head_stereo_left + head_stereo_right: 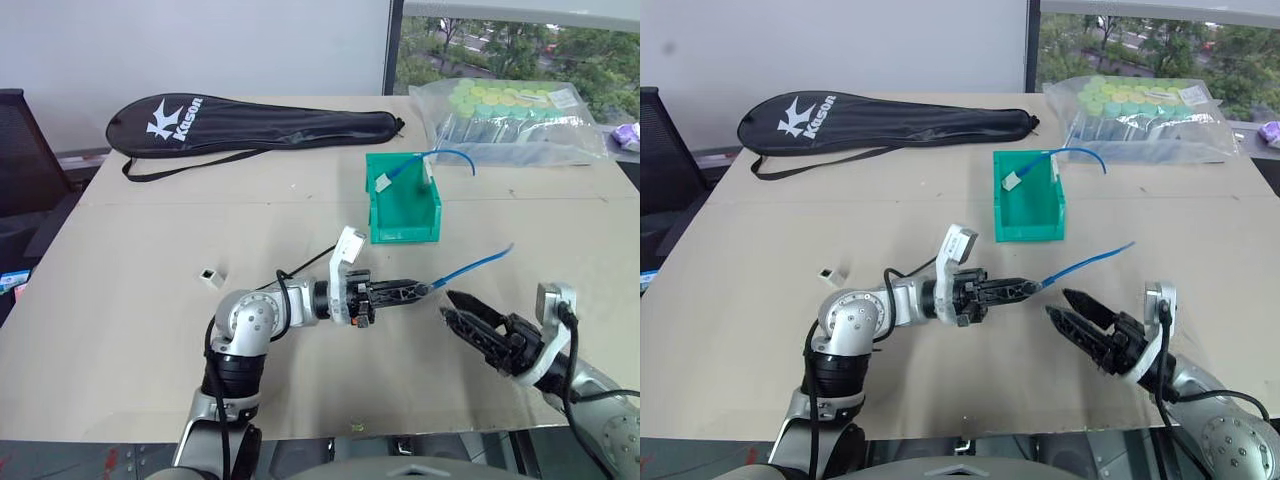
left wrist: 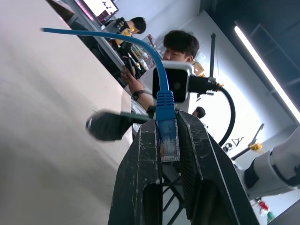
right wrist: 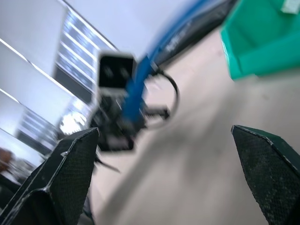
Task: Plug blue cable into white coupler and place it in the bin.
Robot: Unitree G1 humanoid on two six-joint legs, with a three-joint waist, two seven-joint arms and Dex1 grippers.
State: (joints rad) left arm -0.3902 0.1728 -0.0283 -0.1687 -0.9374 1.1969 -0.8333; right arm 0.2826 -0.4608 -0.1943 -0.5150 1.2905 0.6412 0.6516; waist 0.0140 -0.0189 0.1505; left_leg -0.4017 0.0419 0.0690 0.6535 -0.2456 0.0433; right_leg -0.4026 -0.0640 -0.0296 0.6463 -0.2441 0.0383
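So we've got the blue cable (image 1: 470,264) clamped in the left gripper (image 1: 418,290), right gripper (image 1: 452,304) gaping empty, white coupler (image 1: 209,276) still unplugged on the table (image 1: 120,250).

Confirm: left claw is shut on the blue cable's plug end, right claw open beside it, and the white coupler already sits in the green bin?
Not quite. The white coupler lies on the table, off to the robot's left, not in the green bin; the left eye view shows it. The rest holds: left claw is shut on the blue cable at its plug end, right claw open beside it.
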